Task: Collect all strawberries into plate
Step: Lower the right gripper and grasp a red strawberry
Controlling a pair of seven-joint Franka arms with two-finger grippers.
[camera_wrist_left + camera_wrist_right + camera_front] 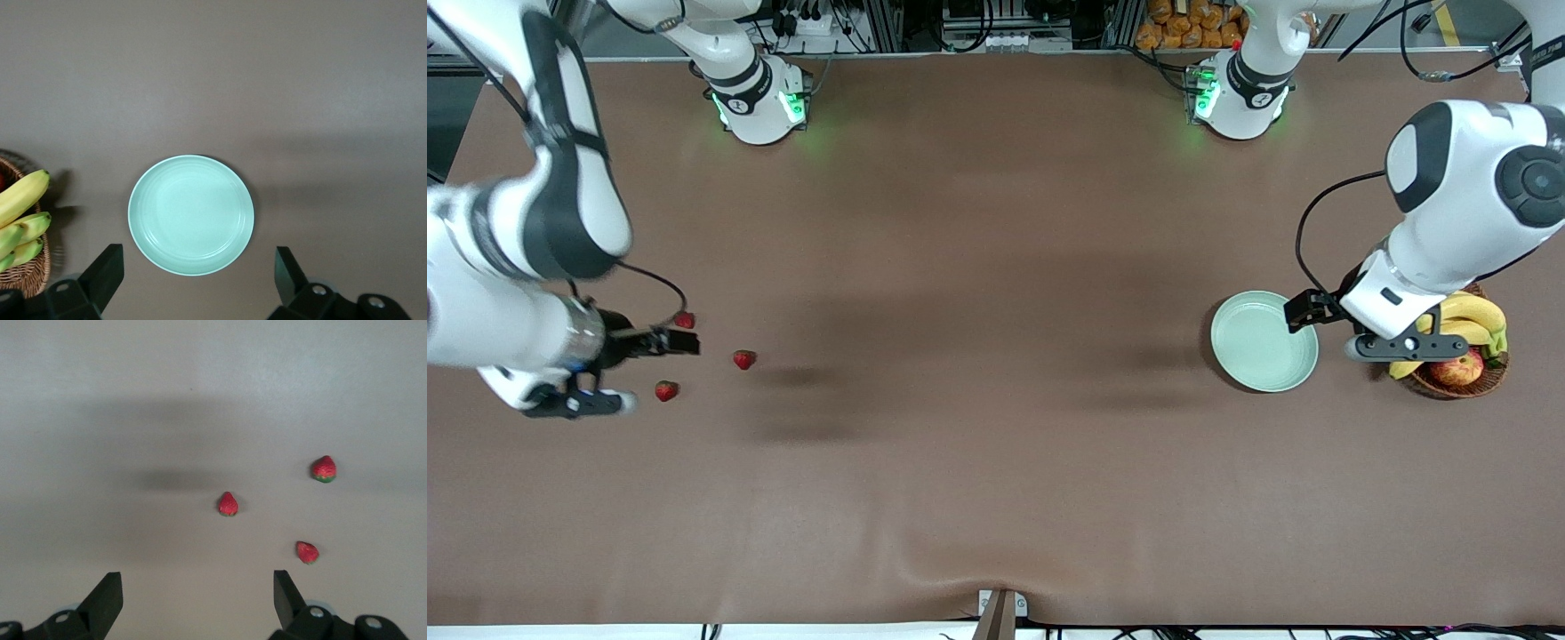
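Three strawberries lie on the brown table toward the right arm's end: one [685,320] [324,469], a second [744,359] [228,504] and a third [665,390] [307,552] nearest the front camera. My right gripper [574,403] [197,580] hovers beside them, open and empty, its fingers clear of all three. The pale mint-green plate [1264,342] [190,213] sits toward the left arm's end with nothing in it. My left gripper [1405,348] [198,259] hangs open and empty between the plate and the basket, just off the plate's rim.
A brown wicker basket [1485,378] [27,277] holding bananas [1472,316] and an apple [1456,367] stands right beside the plate, under the left arm. A broad stretch of bare table separates the strawberries from the plate.
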